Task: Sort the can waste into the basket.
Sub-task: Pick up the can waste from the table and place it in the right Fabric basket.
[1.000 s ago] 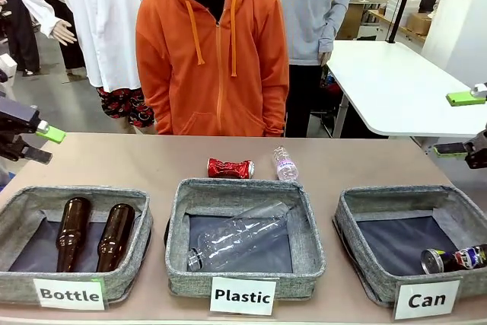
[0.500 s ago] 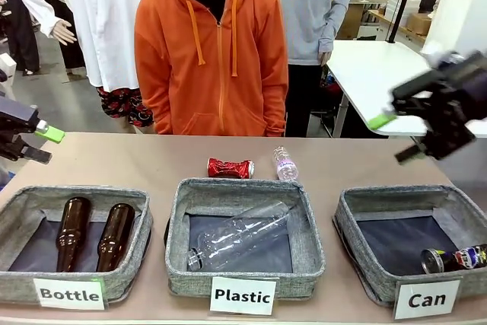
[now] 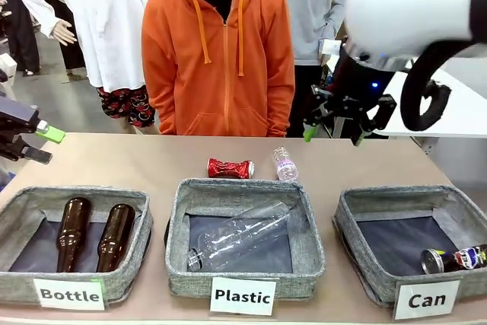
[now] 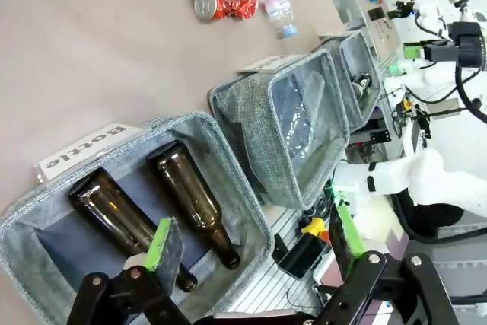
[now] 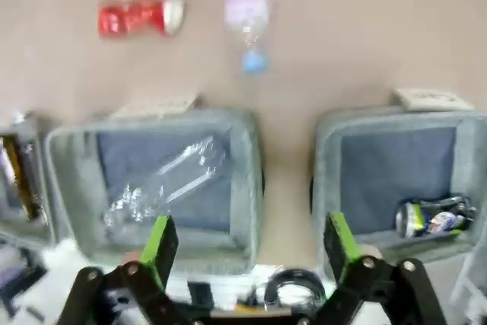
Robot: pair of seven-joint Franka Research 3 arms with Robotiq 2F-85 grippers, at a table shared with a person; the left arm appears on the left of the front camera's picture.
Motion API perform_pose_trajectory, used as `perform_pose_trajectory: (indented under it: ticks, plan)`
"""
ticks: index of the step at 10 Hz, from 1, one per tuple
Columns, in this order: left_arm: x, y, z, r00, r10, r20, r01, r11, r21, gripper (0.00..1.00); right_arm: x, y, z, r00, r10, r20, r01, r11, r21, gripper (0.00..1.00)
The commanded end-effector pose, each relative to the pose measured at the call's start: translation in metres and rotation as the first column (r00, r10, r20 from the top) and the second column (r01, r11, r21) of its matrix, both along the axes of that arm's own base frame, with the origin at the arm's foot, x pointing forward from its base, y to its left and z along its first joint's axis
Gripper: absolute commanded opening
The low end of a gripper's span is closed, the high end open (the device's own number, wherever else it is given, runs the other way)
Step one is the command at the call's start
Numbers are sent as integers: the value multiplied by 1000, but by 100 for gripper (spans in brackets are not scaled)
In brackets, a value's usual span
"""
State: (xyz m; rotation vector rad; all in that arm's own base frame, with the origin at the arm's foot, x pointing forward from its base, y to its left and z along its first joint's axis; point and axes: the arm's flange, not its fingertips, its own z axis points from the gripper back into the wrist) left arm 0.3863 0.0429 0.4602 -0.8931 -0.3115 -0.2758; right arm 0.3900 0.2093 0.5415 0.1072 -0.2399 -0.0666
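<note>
Item one: crushed red can (image 3: 230, 167), shiny, pinched at the waist, lying on its side on the counter (image 3: 114, 161) just behind the Plastic basket (image 3: 243, 188) and near a small clear bottle (image 3: 285, 164), not touching it. Judged very light, thin-walled and already buckled. The smooth skin may slip and the body may roll, so it is best taken across the narrowed middle, fingers crosswise to the long axis, with a modest squeeze. Item two: dark can (image 3: 455, 259), colourful print, silver end, lying on its side inside the Can basket (image 3: 396, 190) at the near right corner; judged already sorted. Right tool (image 3: 332, 136): raised above the counter's far right side, fingers spread wide, nothing between them. Left tool (image 3: 46, 144): at the far left edge, likewise wide and empty.
</note>
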Motion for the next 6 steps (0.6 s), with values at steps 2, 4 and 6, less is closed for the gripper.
perform_pose_trajectory:
  ticks: [2,4,6]
  plan:
    - [-2,1,4,1000,-3,-11,3,1000,3,100,-1,-2,-4,993,76,-85,-73,997,40,100]
    - [-2,1,4,1000,-3,-11,3,1000,3,100,-5,-6,-3,990,37,138,-43,998,43,100]
    - [-2,1,4,1000,-3,-11,3,1000,3,100,38,23,-2,968,131,213,-138,990,19,100]
